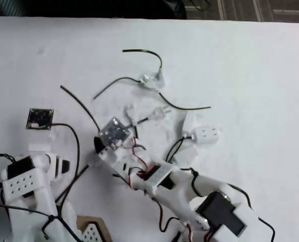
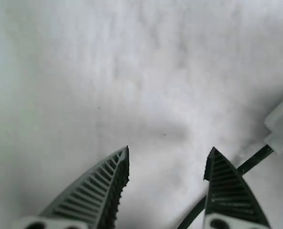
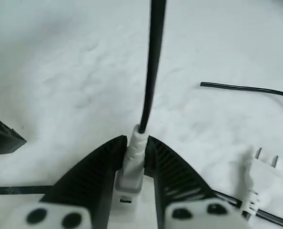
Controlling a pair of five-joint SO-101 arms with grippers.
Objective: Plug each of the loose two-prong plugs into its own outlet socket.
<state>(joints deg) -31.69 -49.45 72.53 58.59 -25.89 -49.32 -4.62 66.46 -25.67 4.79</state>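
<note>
One white plug [image 3: 131, 162] is clamped upright in the right gripper [image 3: 134, 140], and its black cord is stretched straight away over the table. A loose two-prong plug [image 3: 260, 168], also white, is laid flat nearby, prongs exposed. A white outlet socket [image 1: 206, 134] is laid flat, right up against a third plug [image 1: 152, 79] with curling black cord.
</note>
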